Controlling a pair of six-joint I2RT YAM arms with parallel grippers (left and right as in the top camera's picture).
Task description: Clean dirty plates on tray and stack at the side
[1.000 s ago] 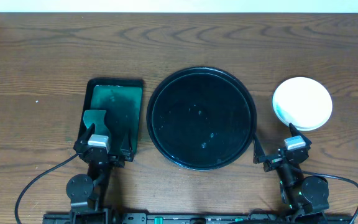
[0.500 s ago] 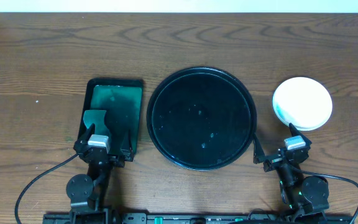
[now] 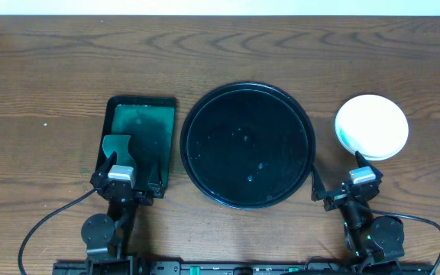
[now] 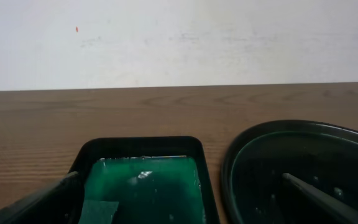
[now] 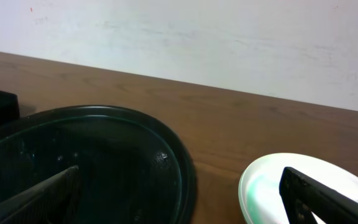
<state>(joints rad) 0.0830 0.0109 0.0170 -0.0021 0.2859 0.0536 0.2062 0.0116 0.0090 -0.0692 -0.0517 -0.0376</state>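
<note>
The large round black tray sits mid-table with nothing on it; it also shows in the left wrist view and the right wrist view. White plates lie stacked to its right, wiped pale with a faint mint tint, also in the right wrist view. My left gripper is open and empty over the near end of the green tray. My right gripper is open and empty between the black tray and the plate stack.
A dark-green rectangular tray with green liquid and a sponge sits left of the black tray, also in the left wrist view. A pale wall runs along the table's far edge.
</note>
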